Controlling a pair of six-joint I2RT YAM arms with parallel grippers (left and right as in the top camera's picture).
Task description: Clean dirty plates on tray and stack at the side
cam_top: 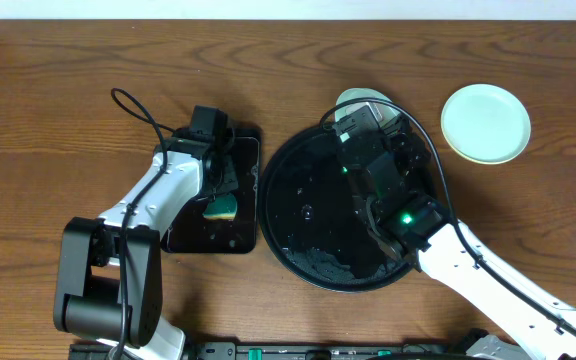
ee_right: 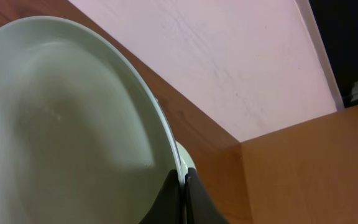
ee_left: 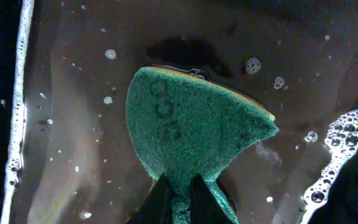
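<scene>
My right gripper point(cam_top: 370, 122) is shut on the rim of a pale mint plate point(cam_top: 361, 99) and holds it tilted over the far rim of the large round black tray point(cam_top: 280, 200). In the right wrist view the plate point(ee_right: 61, 124) fills the left side, its rim pinched between my fingers point(ee_right: 184, 186). No red smear shows on it. Another pale plate point(cam_top: 485, 122) lies on the table to the right of the tray. My left gripper point(cam_top: 214, 192) is shut on a green sponge point(ee_left: 191, 118), held over the small rectangular tray.
The small rectangular black tray point(cam_top: 243, 235) left of the round tray holds soapy water with bubbles point(ee_left: 347, 134). Wet foam point(cam_top: 318, 262) lies at the near side of the round tray. A wall point(ee_right: 229, 56) stands behind the table's far edge.
</scene>
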